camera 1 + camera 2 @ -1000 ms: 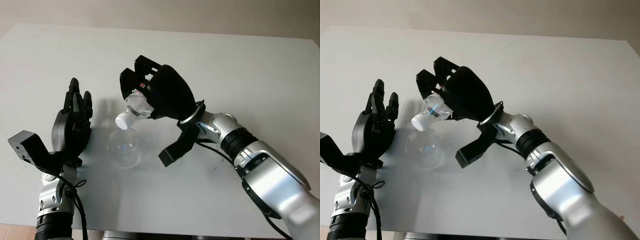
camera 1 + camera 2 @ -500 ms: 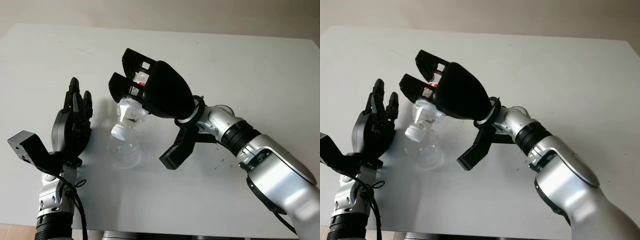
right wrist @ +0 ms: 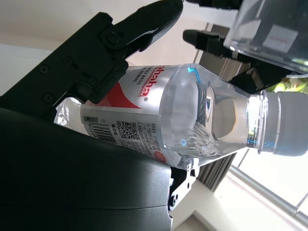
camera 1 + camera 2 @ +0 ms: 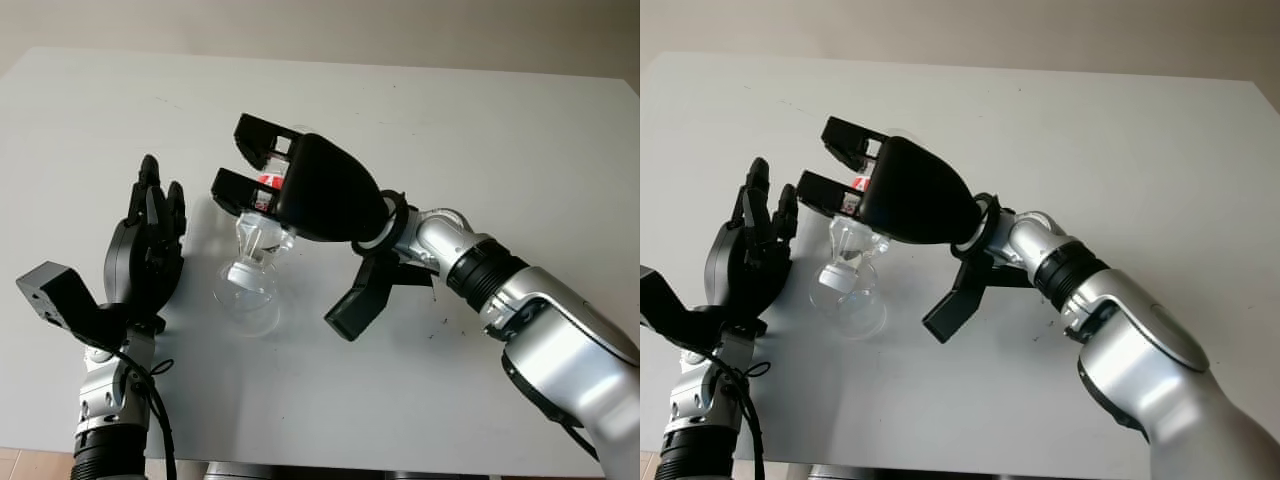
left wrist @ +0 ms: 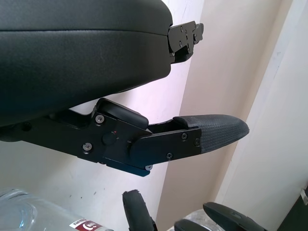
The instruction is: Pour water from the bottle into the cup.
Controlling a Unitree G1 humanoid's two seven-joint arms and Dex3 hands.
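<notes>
White table (image 4: 520, 130) spans the scene, carrying the work near its front left. Right robot hand (image 4: 300, 190), the largest thing over it, reaches in from the right and is clamped around a clear plastic bottle (image 4: 258, 232) with a red-and-white label. Bottle is tipped steeply, neck downward, its mouth end directly over the cup. A white cap (image 3: 288, 126) appears to sit on the neck; a little water pools toward the shoulder in the right wrist view. Left robot hand (image 4: 148, 245) is held about level, fingers pointing forward, just beside the cup on its left, open, holding nothing, not touching the glass. Cup (image 4: 246, 297), a clear glass tumbler, stands upright on the table between the two hands, under the bottle's neck. Judgement: pouring step in hand, bottle at pour angle. Next move calls for holding the neck centred over the rim; if the cap is truly on, nothing will flow.
</notes>
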